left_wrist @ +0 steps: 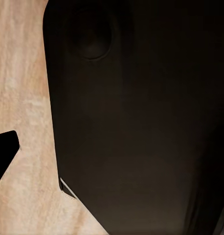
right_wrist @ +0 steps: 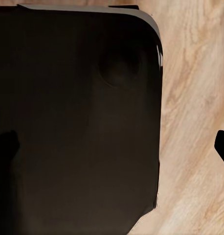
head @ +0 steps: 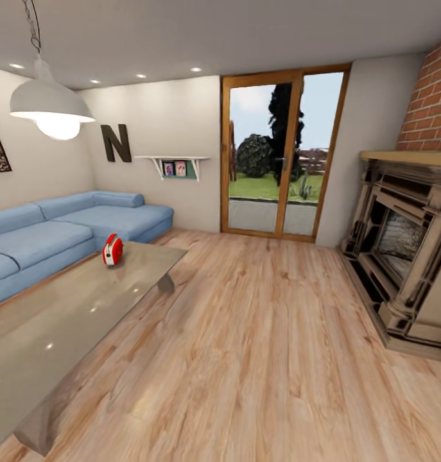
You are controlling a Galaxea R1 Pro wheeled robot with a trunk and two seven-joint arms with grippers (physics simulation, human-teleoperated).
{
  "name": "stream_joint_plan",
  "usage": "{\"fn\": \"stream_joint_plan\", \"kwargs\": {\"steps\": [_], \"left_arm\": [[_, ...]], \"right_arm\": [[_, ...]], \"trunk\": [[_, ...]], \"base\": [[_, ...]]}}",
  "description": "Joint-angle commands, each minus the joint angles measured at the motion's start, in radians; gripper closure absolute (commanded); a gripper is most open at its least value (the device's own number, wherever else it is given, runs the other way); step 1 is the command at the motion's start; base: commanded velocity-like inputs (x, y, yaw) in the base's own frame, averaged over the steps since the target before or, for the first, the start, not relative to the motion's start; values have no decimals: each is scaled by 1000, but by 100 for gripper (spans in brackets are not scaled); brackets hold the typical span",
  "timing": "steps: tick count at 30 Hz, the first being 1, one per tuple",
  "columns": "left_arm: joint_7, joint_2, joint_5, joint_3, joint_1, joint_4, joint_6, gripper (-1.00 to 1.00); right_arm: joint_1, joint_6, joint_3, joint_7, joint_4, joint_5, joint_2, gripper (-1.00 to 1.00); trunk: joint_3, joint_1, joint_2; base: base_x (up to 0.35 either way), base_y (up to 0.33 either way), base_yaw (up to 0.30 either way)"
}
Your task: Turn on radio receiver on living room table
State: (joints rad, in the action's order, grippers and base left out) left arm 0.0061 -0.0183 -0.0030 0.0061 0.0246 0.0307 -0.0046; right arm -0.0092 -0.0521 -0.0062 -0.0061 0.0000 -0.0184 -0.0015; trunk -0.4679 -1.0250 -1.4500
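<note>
The small bright-red radio receiver [head: 113, 249] stands upright near the far end of the long low table [head: 66, 314], whose glossy grey-brown top runs along the left of the head view. It is far ahead and left of me. In the left wrist view, my left gripper [left_wrist: 112, 156] hangs over my own dark base, one black fingertip [left_wrist: 5, 152] at the picture's edge, jaws wide apart and empty. In the right wrist view, my right gripper [right_wrist: 112, 147] is likewise open, a fingertip [right_wrist: 223, 147] over the plank floor.
A blue L-shaped sofa [head: 47, 231] sits behind the table on the left. A pendant lamp [head: 50, 106] hangs above. Glass doors [head: 278, 154] are straight ahead and a fireplace [head: 406, 250] stands at the right. Wide light-wood floor [head: 259, 333] lies between.
</note>
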Motion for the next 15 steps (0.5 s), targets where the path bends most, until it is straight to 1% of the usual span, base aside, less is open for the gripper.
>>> {"fn": "stream_joint_plan", "kwargs": {"steps": [1,15], "left_arm": [[0,0,0,0,0,0,0,-100],[0,0,0,-3,0,0,0,-100]], "right_arm": [[0,0,0,0,0,0,0,-100],[0,0,0,0,0,0,0,-100]], "trunk": [[0,0,0],[5,0,0]], "base": [[321,0,-277],[321,0,-281]]}}
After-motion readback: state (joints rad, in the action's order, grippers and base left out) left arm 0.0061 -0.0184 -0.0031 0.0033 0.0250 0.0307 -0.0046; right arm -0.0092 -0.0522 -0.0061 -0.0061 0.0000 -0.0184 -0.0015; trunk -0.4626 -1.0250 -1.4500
